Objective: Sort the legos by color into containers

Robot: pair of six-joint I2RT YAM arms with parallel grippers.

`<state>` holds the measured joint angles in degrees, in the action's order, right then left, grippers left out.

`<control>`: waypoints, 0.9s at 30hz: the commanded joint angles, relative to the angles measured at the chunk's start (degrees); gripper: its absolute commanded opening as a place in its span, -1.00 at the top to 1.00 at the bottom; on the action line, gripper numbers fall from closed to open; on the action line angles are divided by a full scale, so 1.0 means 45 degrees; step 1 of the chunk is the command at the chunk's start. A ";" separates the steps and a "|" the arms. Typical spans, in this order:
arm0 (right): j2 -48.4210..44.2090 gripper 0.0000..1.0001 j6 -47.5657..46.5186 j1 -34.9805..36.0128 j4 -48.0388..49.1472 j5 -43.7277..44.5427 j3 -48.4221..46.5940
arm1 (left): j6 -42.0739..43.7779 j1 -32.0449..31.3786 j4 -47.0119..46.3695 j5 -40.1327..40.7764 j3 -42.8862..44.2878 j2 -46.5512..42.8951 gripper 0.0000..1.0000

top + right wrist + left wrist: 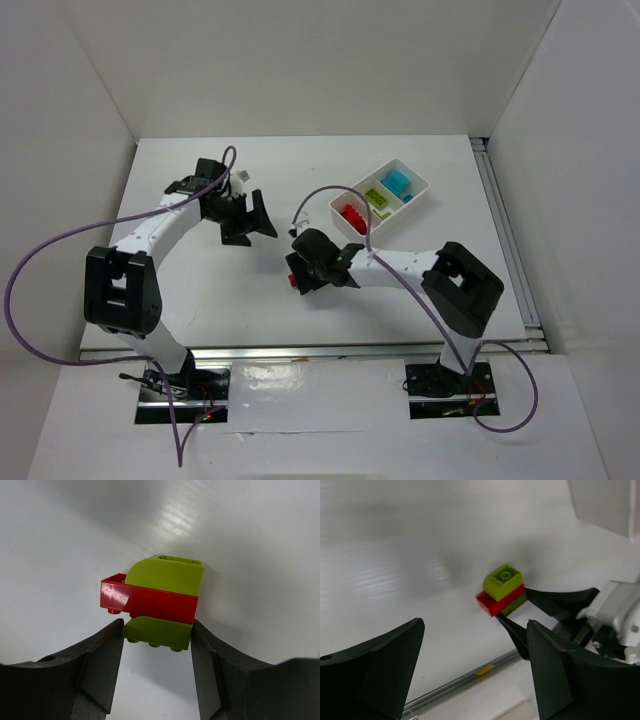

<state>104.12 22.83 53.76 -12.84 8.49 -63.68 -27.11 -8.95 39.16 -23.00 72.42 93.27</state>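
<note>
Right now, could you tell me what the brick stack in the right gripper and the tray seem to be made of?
Brick stack: hard glossy plastic, judging by highlights and moulded studs. White tray: probably moulded plastic, smooth-looking; too small to tell more.

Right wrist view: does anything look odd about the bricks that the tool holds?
Yes. The right tool is shut on a stack of three bricks joined together: a red brick sits between two lime green bricks and sticks out to one side. A mixed stack cannot be sorted by colour whole.
</note>
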 commanded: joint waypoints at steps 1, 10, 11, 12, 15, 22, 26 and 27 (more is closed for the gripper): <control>-0.2407 0.16 -0.1572 0.0085 0.1269 -0.0987 0.1158 | 0.0791 -0.0257 -0.1003 -0.3726 -0.0018 0.0307 -0.86; -0.4132 0.16 -0.2085 -0.0032 0.2110 -0.1692 0.2061 | 0.1181 -0.0843 -0.1670 -0.5747 -0.0508 0.1009 -0.88; -0.4133 0.16 -0.2085 -0.0032 0.2111 -0.1808 0.2061 | 0.1046 -0.0959 -0.1806 -0.5747 -0.0624 0.1165 -0.88; -0.4133 0.16 -0.2085 -0.0032 0.2111 -0.1809 0.2061 | 0.1045 -0.0960 -0.1807 -0.5902 -0.0625 0.1167 -0.88; -0.4133 0.16 -0.2085 -0.0032 0.2111 -0.1809 0.2061 | 0.0792 -0.1077 -0.2235 -0.6527 -0.0899 0.1284 -0.88; -0.4250 0.16 -0.1968 -0.0032 0.2111 -0.1242 0.2061 | 0.1045 -0.1195 -0.2354 -0.7388 -0.1192 0.1694 -0.67; -0.4133 0.16 -0.1968 -0.0149 0.2111 -0.0989 0.2061 | 0.1162 -0.1311 -0.2237 -0.8108 -0.1192 0.2083 -0.55; -0.4133 0.16 -0.1968 -0.0149 0.2111 -0.0873 0.2061 | 0.1297 -0.1312 -0.2237 -0.8246 -0.1192 0.2085 -0.52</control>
<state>86.74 14.24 53.45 -6.33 2.61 -54.59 -23.83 -14.13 29.76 -55.07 67.09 101.73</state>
